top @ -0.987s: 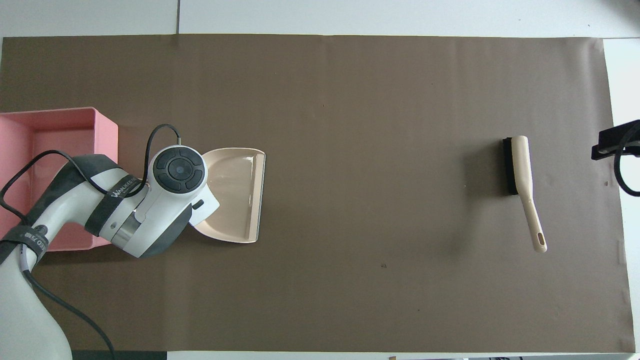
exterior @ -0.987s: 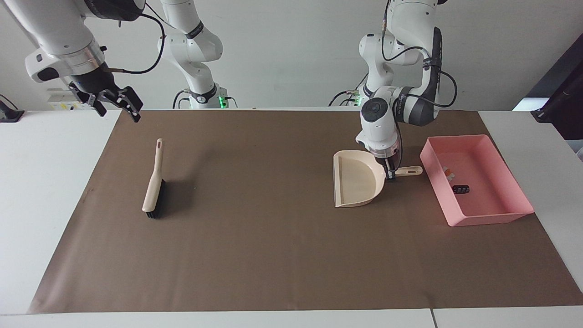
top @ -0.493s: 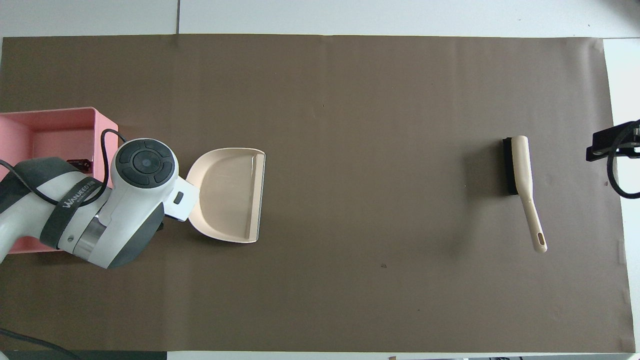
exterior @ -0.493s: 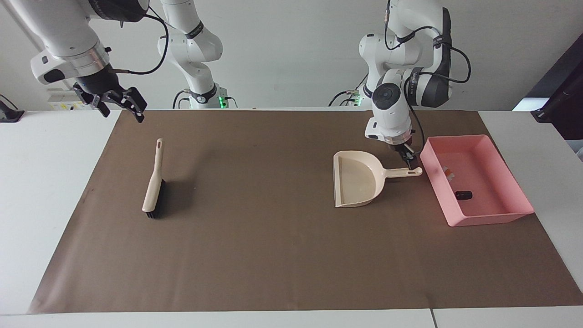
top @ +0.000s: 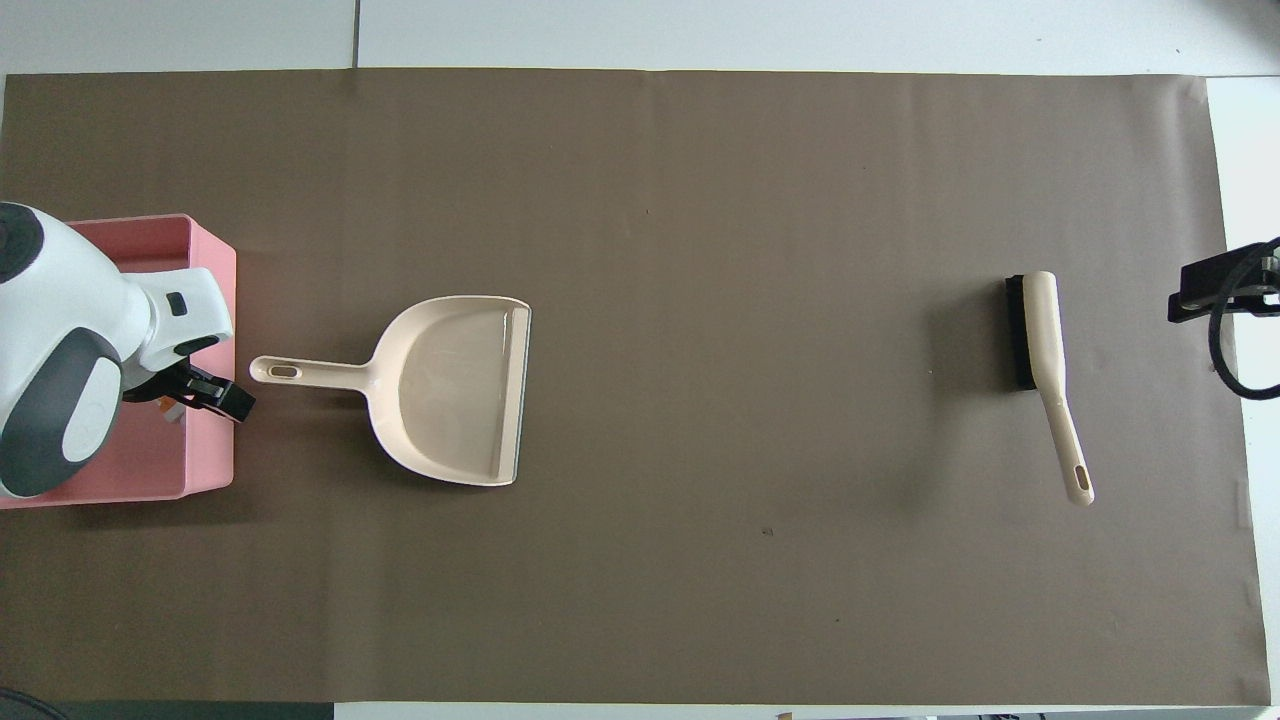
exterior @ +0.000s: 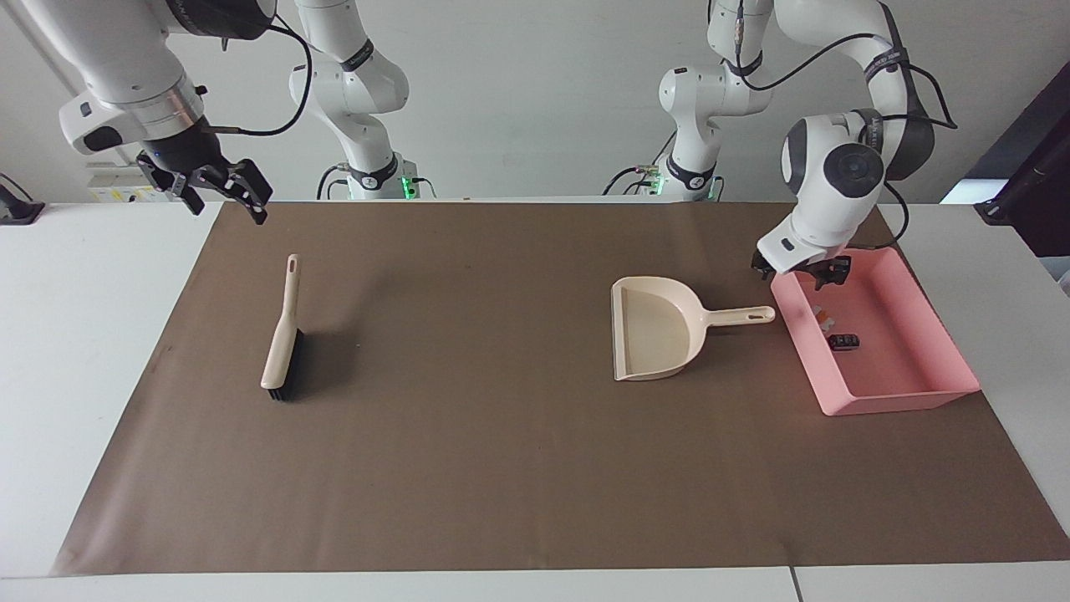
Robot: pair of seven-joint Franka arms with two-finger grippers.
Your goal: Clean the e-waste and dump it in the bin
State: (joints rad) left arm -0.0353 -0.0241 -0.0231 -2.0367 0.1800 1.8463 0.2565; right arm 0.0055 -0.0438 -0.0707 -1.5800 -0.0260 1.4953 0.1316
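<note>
The pink bin stands at the left arm's end of the mat and also shows in the overhead view. In it lie the two e-waste bits: a white-grey one with orange and a small black one. My left gripper is open and empty, raised over the edge of the bin that is nearer to the dustpan. In the overhead view my left gripper and its arm hide most of the bin's inside. My right gripper is open and empty, and waits high by the middle of the mat's edge at the right arm's end.
A beige dustpan lies empty on the brown mat beside the bin, its handle pointing at the bin; it also shows in the overhead view. A beige brush with black bristles lies toward the right arm's end of the mat.
My left gripper has let go of the dustpan's handle, risen and swung over the pink bin. The dustpan stays put. The right gripper has barely moved.
</note>
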